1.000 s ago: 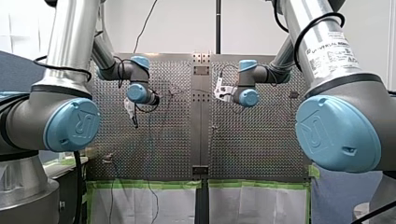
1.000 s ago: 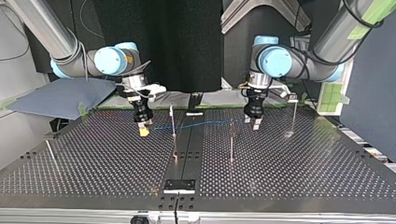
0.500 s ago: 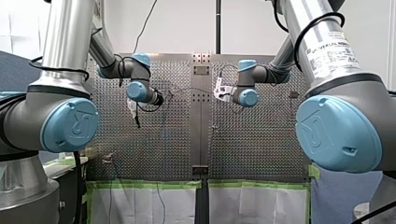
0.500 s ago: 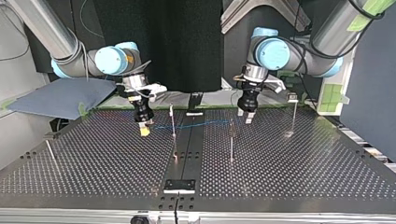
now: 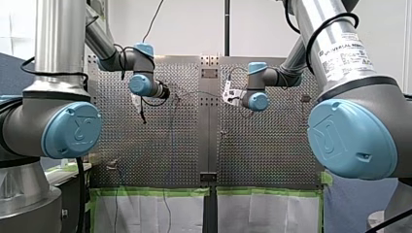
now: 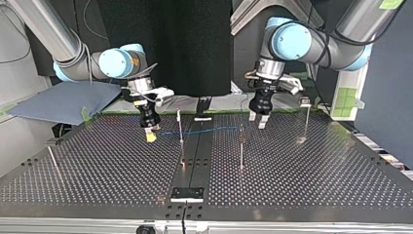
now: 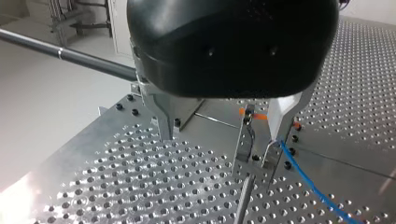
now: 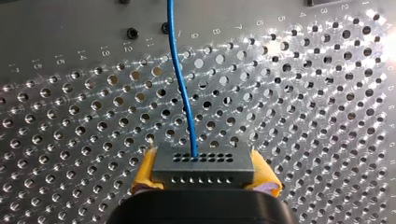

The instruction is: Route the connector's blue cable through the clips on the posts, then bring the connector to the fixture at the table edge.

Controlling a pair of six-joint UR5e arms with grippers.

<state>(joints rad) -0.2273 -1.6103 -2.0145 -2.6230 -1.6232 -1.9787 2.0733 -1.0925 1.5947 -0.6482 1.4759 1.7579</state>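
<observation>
Perforated surface (image 6: 302, 180) lying beneath; right tool (image 8: 204, 173) gripping connector (image 8: 203, 161); left tool (image 7: 220, 137) standing wide, blue cable (image 7: 303, 173) seemingly brushing it.

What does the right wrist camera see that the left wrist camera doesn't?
Only the right wrist view shows the grey connector clamped between the yellow pads of my right pincer. Only the left wrist view shows my left pincer, open, with a clip post just ahead of it. Both show the blue cable and the perforated table.
</observation>
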